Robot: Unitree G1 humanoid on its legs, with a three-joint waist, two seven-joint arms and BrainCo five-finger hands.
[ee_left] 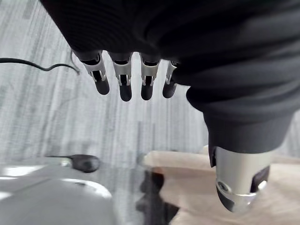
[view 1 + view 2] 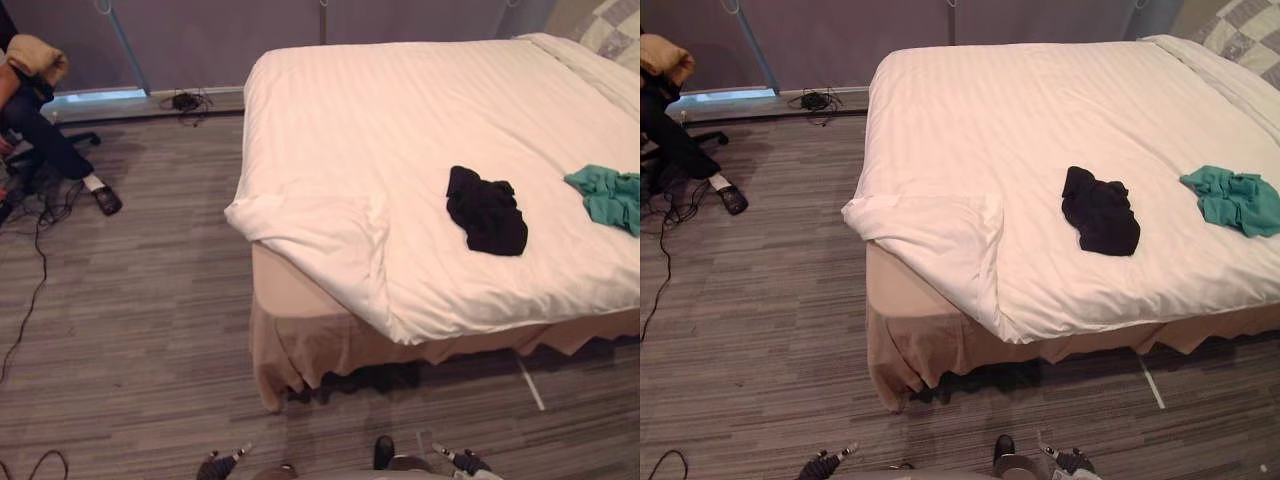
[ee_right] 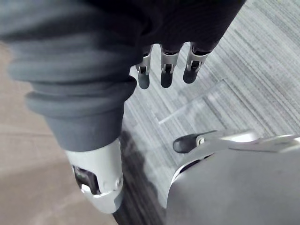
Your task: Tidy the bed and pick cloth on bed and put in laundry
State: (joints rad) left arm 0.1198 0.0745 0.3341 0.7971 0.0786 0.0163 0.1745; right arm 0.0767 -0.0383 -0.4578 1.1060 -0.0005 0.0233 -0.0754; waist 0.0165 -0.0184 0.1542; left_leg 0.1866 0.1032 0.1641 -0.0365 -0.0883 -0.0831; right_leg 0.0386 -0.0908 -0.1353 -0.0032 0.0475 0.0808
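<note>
A bed with a white duvet (image 2: 430,110) takes up the right half of the eye views, and the duvet's near left corner (image 2: 310,225) is folded back. A crumpled black cloth (image 2: 487,210) lies on the duvet toward the near edge. To its right, at the view's edge, lies a teal cloth (image 2: 608,195). My left hand (image 2: 215,467) and right hand (image 2: 468,463) hang low over the carpet, well short of the bed. In the wrist views the left hand's fingers (image 1: 124,77) and the right hand's fingers (image 3: 166,70) are straight and hold nothing.
A beige bed skirt (image 2: 300,350) hangs below the mattress. A person sits on a chair (image 2: 40,130) at the far left, with cables (image 2: 185,100) on the striped carpet by the back wall. A checked pillow (image 2: 612,25) lies at the bed's far right.
</note>
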